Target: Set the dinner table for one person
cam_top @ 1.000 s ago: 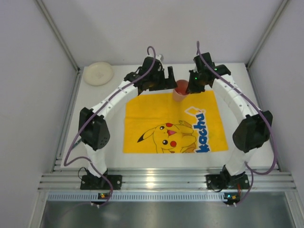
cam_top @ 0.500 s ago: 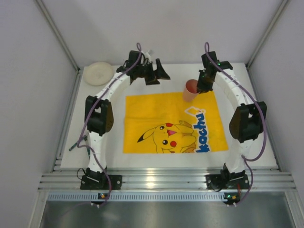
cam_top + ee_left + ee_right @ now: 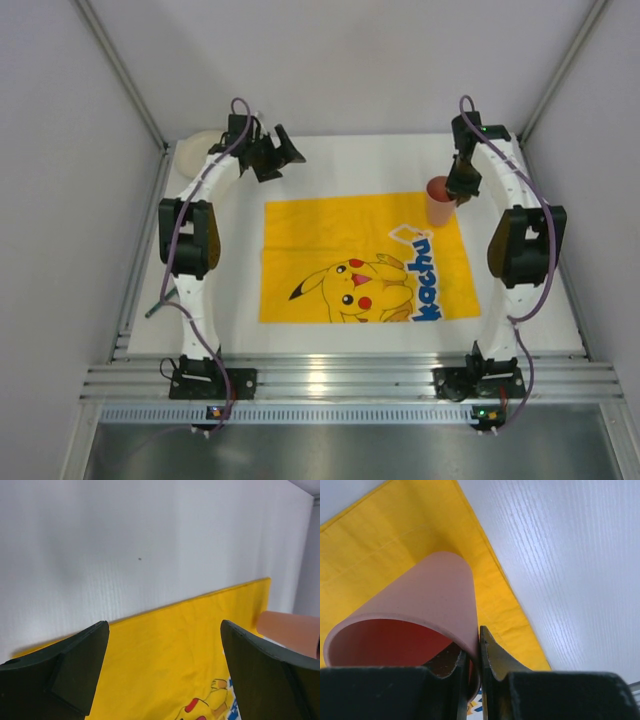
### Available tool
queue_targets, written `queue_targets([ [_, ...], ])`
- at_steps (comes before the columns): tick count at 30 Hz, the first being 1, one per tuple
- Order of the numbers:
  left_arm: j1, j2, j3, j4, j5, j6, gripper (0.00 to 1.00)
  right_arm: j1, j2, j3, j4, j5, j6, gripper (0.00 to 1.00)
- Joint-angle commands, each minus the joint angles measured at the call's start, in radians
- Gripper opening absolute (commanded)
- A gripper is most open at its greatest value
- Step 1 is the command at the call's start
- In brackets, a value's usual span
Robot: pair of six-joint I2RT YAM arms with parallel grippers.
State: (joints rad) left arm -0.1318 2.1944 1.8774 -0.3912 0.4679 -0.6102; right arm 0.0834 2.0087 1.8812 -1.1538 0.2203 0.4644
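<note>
Plain matte white on dinner table (image 3: 340,165). Yellow on cloth mat (image 3: 320,235), printed with red-cheeked Pikachu and blue lettering toward right. Pale pink outside of cup (image 3: 437,205), far right, red inside.

A yellow cloth mat (image 3: 330,225) lies flat in the middle of the view, with a Pikachu figure printed on its 6 o'clock half and blue lettering toward 4 o'clock. A pink cup (image 3: 438,203), darker red inside, stands over the mat's 1 o'clock corner, mouth up; whether it touches the cloth cannot be told. A white round dish (image 3: 194,150) lies at 10 o'clock, well apart from the mat and partly hidden. Ribbed aluminium rails (image 3: 340,380) run across at 6 o'clock, and pale wall panels (image 3: 60,200) close off 9, 12 and 3 o'clock.
</note>
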Motion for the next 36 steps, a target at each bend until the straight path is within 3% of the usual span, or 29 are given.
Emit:
queue_targets([
  [1, 0.037, -0.033, 0.039, -0.075, -0.287, 0.063, 0.98, 0.007, -0.007, 0.033, 0.018, -0.019, 0.006, 0.0],
  [4, 0.046, -0.015, 0.068, -0.155, -0.42, 0.067, 0.98, 0.006, -0.01, 0.016, 0.051, -0.048, 0.011, 0.0],
  [12, 0.104, 0.047, 0.086, -0.147, -0.546, 0.049, 0.98, 0.007, -0.1, -0.183, 0.285, -0.121, 0.033, 0.02],
  [13, 0.11, 0.05, 0.085, -0.141, -0.561, 0.04, 0.98, 0.007, -0.079, -0.174, 0.272, -0.13, 0.034, 0.06],
  [15, 0.124, 0.051, 0.069, -0.124, -0.595, 0.026, 0.98, 0.009, -0.059, -0.162, 0.249, -0.141, 0.031, 0.37],
  [16, 0.153, 0.047, 0.048, -0.114, -0.601, 0.004, 0.98, 0.01, -0.054, -0.162, 0.238, -0.136, 0.026, 0.59],
  [20, 0.19, 0.005, -0.036, 0.012, -0.562, -0.025, 0.98, 0.009, -0.07, -0.163, 0.223, -0.116, 0.017, 0.74],
  [27, 0.265, -0.047, -0.115, 0.06, -0.632, -0.089, 0.98, 0.009, -0.171, -0.2, 0.178, -0.088, -0.012, 0.76],
  [30, 0.311, -0.065, -0.179, 0.149, -0.589, -0.111, 0.98, 0.01, -0.281, -0.289, 0.21, -0.082, -0.004, 0.76],
  [36, 0.366, -0.03, -0.164, 0.163, -0.597, -0.167, 0.98, 0.01, -0.49, -0.442, 0.236, -0.082, 0.014, 0.76],
])
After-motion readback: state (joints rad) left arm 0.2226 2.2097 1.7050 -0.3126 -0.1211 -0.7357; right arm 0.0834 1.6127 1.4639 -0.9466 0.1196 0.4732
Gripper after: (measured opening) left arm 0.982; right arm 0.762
